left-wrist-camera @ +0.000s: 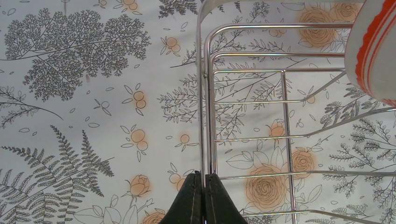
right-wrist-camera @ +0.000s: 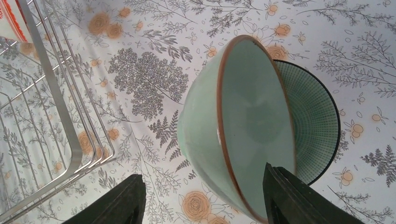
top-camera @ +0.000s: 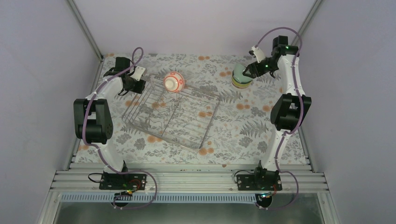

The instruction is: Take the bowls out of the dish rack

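The silver wire dish rack [top-camera: 209,125] lies mid-table. The white bowl with orange-red pattern [top-camera: 173,82] sits at its far edge; it also shows in the left wrist view [left-wrist-camera: 373,46]. My left gripper [top-camera: 132,86] is at the rack's far-left corner, shut on the rim wire [left-wrist-camera: 204,175]. The pale mint bowl [top-camera: 241,73] rests tilted in the yellow-green bowl [top-camera: 239,85] on the cloth at the far right. My right gripper [right-wrist-camera: 201,172] is open around the mint bowl's [right-wrist-camera: 243,116] rim, one finger inside and one outside. The yellow-green bowl [right-wrist-camera: 313,116] lies beneath.
The table carries a floral cloth [top-camera: 243,135]. Grey walls stand close on the left, right and back. The rack's corner [right-wrist-camera: 53,93] lies left of the stacked bowls in the right wrist view.
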`<move>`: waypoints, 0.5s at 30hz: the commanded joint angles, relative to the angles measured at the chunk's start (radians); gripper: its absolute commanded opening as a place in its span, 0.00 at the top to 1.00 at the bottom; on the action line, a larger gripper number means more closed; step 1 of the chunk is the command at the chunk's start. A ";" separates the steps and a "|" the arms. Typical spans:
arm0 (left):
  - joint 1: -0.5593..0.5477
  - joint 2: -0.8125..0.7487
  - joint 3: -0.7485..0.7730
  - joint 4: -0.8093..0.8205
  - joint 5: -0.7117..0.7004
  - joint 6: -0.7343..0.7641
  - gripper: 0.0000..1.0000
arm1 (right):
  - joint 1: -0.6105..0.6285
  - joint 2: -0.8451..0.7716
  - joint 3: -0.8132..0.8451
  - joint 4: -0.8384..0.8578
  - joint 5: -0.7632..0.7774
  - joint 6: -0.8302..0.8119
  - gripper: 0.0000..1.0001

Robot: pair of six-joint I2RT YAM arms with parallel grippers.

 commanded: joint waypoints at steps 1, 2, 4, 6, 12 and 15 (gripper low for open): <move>-0.005 0.005 0.013 -0.028 0.067 0.004 0.98 | 0.000 0.004 -0.003 -0.006 -0.037 -0.013 0.41; -0.005 0.005 0.011 -0.028 0.066 0.004 0.98 | 0.001 0.007 -0.005 0.003 -0.037 -0.014 0.44; -0.004 0.003 0.007 -0.026 0.067 0.004 0.98 | 0.000 0.009 -0.014 0.021 -0.036 -0.010 0.48; -0.004 0.001 0.003 -0.026 0.066 0.005 0.98 | 0.000 0.017 -0.010 0.024 -0.037 -0.013 0.52; -0.005 0.003 0.002 -0.025 0.067 0.003 0.98 | 0.000 0.048 -0.007 0.029 -0.047 -0.029 0.59; -0.005 0.002 0.002 -0.026 0.067 0.002 0.98 | 0.000 0.060 -0.004 0.028 -0.066 -0.039 0.62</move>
